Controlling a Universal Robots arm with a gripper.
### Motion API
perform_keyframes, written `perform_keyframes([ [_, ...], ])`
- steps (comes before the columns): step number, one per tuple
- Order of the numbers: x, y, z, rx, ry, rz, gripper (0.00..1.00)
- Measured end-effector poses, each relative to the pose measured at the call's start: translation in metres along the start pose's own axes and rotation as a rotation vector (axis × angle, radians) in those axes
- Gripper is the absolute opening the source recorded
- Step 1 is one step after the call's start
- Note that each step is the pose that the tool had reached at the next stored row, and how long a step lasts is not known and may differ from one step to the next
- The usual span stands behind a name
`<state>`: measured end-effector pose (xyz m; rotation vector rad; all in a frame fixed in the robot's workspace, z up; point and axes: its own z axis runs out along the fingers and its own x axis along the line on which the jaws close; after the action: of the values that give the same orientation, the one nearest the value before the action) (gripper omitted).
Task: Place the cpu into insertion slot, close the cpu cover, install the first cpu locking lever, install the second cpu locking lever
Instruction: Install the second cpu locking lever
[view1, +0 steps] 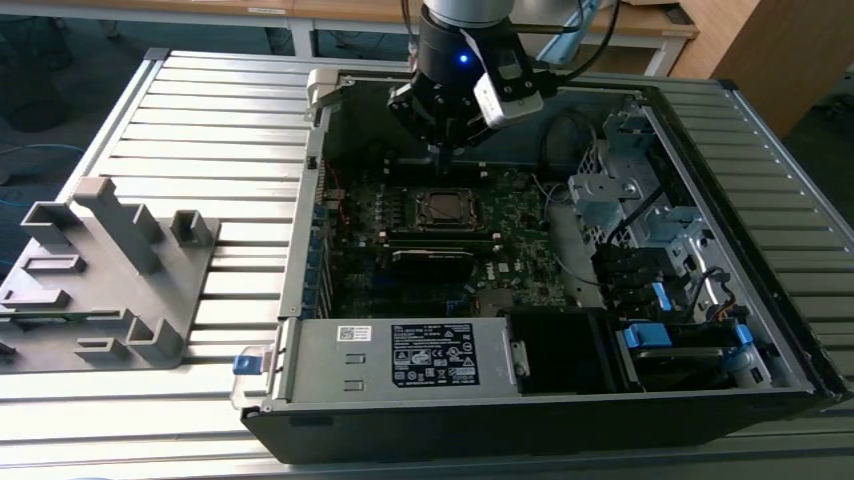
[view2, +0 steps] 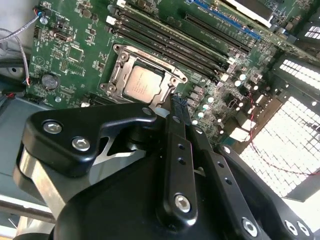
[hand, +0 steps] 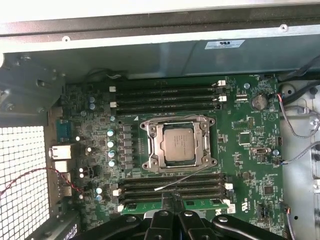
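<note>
Silver-grey power supply box (view1: 400, 355) with white label nearest camera, inside open computer case on ribbed grey metal worktop (view1: 200, 130); grey plastic fixture (view1: 100, 275) at exterior view's left. Pale silver square cpu (hand: 179, 142) sits in silver-rimmed insertion slot (hand: 150, 125), silver frame cpu cover (hand: 159, 145) lying around it. Thin locking lever (hand: 182, 179) angles loose beside slot. Black hand (view2: 179, 107) hovers close above board just beside slot, pointing down, fingers pressed together, holding nothing.

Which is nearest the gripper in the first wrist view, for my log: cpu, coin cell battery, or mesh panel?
From the gripper:
1. cpu, seated in the socket just past the fingers.
2. coin cell battery, at the board's far corner.
3. mesh panel, off the board at the case wall.
</note>
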<state>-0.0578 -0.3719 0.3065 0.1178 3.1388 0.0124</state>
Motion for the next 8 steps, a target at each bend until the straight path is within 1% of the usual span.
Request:
perform_keyframes([
  [4, 0.0000, 0.0000, 0.0009, -0.0005, -0.0002, 0.000, 0.11],
  [8, 0.0000, -0.0004, 0.0065, -0.0027, 0.0005, 0.000, 0.11],
])
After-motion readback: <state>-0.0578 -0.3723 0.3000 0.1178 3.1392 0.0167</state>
